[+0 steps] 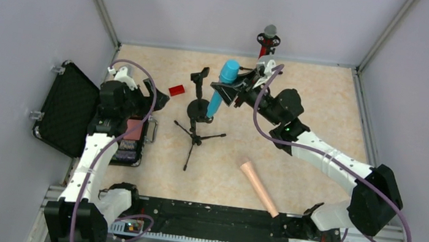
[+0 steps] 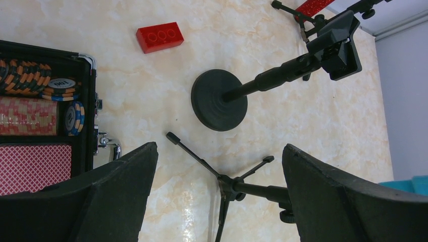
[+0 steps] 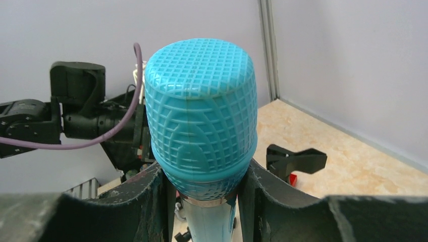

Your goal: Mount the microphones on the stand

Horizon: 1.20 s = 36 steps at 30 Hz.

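My right gripper (image 1: 232, 90) is shut on the cyan-blue microphone (image 1: 222, 88), gripping just under its ribbed head (image 3: 202, 121). It holds the microphone nearly upright, head up, beside the round-base stand (image 1: 200, 110), whose empty clip (image 1: 200, 76) is a little to the left. The red microphone (image 1: 268, 38) sits in a stand at the back wall. The peach-pink microphone (image 1: 259, 187) lies flat at the front right. A tripod stand (image 1: 194, 137) is in the middle. My left gripper (image 1: 152, 97) hovers open left of the tripod, holding nothing.
An open black case (image 1: 68, 109) with poker chips (image 2: 45, 85) and cards is on the left, under my left arm. A small red block (image 1: 176, 90) lies left of the round-base stand (image 2: 219, 100). Walls enclose the table on three sides.
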Motion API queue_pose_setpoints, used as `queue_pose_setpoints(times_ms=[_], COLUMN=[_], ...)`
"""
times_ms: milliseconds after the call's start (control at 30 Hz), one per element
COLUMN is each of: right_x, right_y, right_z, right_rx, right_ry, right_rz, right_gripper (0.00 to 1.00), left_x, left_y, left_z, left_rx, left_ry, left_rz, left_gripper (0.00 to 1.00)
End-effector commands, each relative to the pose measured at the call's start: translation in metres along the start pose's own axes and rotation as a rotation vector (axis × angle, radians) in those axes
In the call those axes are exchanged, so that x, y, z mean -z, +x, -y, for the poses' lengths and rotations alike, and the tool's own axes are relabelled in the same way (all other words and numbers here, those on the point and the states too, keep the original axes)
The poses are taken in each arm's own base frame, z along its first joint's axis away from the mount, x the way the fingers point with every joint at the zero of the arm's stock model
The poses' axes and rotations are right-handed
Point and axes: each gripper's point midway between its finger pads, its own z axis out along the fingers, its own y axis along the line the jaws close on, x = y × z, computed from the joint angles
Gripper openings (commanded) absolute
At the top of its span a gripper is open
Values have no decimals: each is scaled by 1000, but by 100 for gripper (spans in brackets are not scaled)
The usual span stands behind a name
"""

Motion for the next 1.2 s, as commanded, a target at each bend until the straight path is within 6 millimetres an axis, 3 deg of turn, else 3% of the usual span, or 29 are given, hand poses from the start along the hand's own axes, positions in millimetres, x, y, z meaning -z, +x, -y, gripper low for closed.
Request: queue_pose_setpoints(times_ms=[0, 400, 667, 1167], right_x=[-4, -8, -14, -8], right_y=[5, 36, 61, 109], right_z=[-1, 11, 6, 7], right_rx=[-7, -11, 56, 68], right_ry=[-3, 21, 21, 28], right_rz=[14, -53, -139, -222], right_gripper=[0, 0, 0, 0], left_x=[0, 0, 1, 1], left_y=[-9, -9, -10, -9], left_z=[5, 4, 5, 4], left_rx=[-16, -15, -15, -11], left_ry=[30, 30, 33, 31], left_rz=[36, 36, 40, 39], left_gripper=[97, 97, 97, 97])
